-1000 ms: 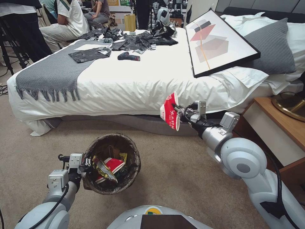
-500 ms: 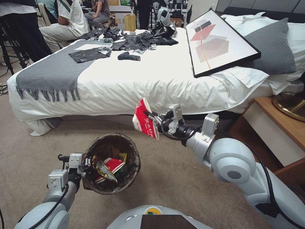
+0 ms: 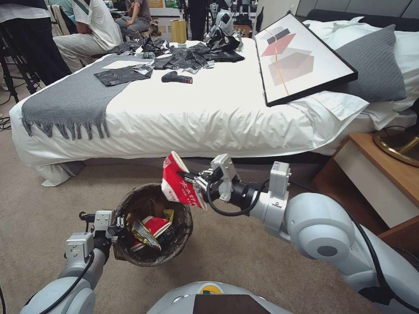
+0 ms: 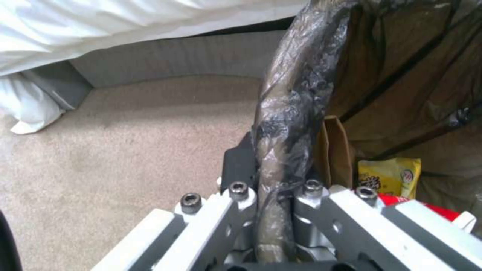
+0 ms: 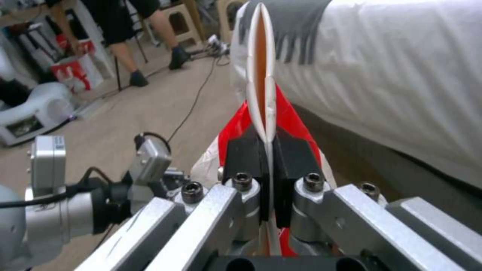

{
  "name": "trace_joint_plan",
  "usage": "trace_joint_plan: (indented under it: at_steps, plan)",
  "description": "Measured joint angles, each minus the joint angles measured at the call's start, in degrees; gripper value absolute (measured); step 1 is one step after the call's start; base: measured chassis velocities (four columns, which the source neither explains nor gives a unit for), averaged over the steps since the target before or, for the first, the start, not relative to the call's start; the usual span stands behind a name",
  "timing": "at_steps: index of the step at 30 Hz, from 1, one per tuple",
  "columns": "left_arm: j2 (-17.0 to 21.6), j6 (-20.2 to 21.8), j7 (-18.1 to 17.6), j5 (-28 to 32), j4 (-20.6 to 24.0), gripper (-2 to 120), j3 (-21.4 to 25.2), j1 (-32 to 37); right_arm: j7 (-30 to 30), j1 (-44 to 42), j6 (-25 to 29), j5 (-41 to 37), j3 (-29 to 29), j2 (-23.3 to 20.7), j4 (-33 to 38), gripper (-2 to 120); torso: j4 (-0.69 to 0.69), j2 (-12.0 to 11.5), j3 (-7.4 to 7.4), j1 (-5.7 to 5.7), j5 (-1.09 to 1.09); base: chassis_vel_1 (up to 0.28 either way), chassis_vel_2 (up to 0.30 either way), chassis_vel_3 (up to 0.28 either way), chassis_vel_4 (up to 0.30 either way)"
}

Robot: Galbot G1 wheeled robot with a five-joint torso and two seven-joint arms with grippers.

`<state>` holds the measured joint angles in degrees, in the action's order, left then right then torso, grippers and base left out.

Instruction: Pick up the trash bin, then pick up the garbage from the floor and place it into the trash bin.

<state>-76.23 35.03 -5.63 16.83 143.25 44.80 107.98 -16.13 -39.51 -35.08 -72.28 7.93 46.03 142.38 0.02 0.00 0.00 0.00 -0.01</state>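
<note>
1. Beige carpet [image 3: 244, 244] is spread beside a white-sheeted bed [image 3: 196, 117], on whose top a framed picture [image 3: 301, 56], black bags and a grey throw are laid; a wooden nightstand [image 3: 384, 183] is set at the bed's right corner.

2. The trash bin [image 3: 153, 224], lined with a dark bag, is held off the carpet by the left gripper [image 3: 117, 226]. In the left wrist view its jaws are seen pinched together on the bag-covered rim [image 4: 281, 150].

3. Inside the bin, a yellow snack wrapper [image 4: 389, 177], a brown paper bag [image 4: 335, 150] and a red-and-white cup [image 3: 155, 226] are already lying.

4. A crushed red-and-white paper cup [image 3: 179, 183] is clamped by the right gripper [image 3: 192, 179]; in the right wrist view the flattened cup wall is squeezed between the closed black pads [image 5: 246, 150].

5. The cup is held at the bin's far right rim, partly above the opening and partly beyond its edge.

6. The step in hand is judged to be the drop. For it to be done well, the cup should be carried further over the middle of the opening before the jaws are parted, since a release at the rim could let it tip onto the carpet.

7. The bin should be kept level and steady by the left arm, and contact between cup and rim avoided, as the thin liner could be dragged.
</note>
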Motion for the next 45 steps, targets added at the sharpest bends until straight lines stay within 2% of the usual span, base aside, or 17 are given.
trace_joint_plan:
  at_steps: [4,12,26,35,37,41,42,44,45]
  plan:
    - [0.0,0.0,0.0,-0.1,0.0,3,0.1,0.0,-0.4,1.5,-0.3,0.0,2.9,0.5,-0.8,0,0.0,0.0,0.0,0.0,0.0,0.0,0.0,0.0,0.0]
    - [-0.8,-0.2,0.1,-0.8,0.0,3,0.0,0.0,-6.4,4.2,-1.2,0.0,9.8,3.2,-4.0,0,-0.02,0.0,0.0,0.0,0.0,0.0,0.0,0.0,0.0]
    - [-1.4,-0.2,0.2,-1.0,0.0,3,-0.3,-0.4,-12.5,8.1,-1.9,-2.3,16.9,5.6,-5.3,0,-0.01,0.0,0.0,0.0,0.0,0.0,0.0,0.0,0.0]
    - [-1.4,-0.2,0.3,-1.0,0.0,3,-0.3,-0.4,-13.8,9.9,-2.1,-2.8,20.4,7.1,-6.0,0,-0.01,0.0,0.0,0.0,0.0,0.0,0.0,0.0,0.0]
    - [-1.4,-0.2,0.3,-1.0,0.0,3,-0.3,-0.4,-14.5,10.2,-2.5,-2.8,20.9,7.4,-6.3,2,-0.02,0.0,0.0,0.0,0.0,0.0,0.0,0.0,0.0]
    - [-1.4,-0.2,0.3,-0.9,0.0,3,-0.3,-0.6,-17.6,11.2,-3.2,-3.5,22.1,8.7,-7.8,18,-0.01,0.0,0.0,0.0,0.0,0.0,0.0,0.0,0.0]
    - [-1.4,-0.2,0.3,-0.9,0.0,3,-0.3,-0.6,-17.6,11.2,-3.2,-3.5,22.1,8.7,-7.8,18,-0.01,0.0,0.0,0.0,0.0,0.0,0.0,0.0,0.0]
    - [-1.3,-0.2,0.3,-0.8,0.0,3,-0.2,-0.7,-19.1,11.7,-3.4,-4.5,22.7,9.3,-8.2,28,-0.01,0.0,0.0,0.0,0.0,0.0,0.0,0.0,0.0]
    - [-1.3,-0.2,0.3,-0.8,0.0,3,-0.2,-0.7,-19.1,11.7,-3.4,-4.5,22.7,9.3,-8.2,28,-0.01,0.0,0.0,0.0,0.0,0.0,0.0,0.0,0.0]
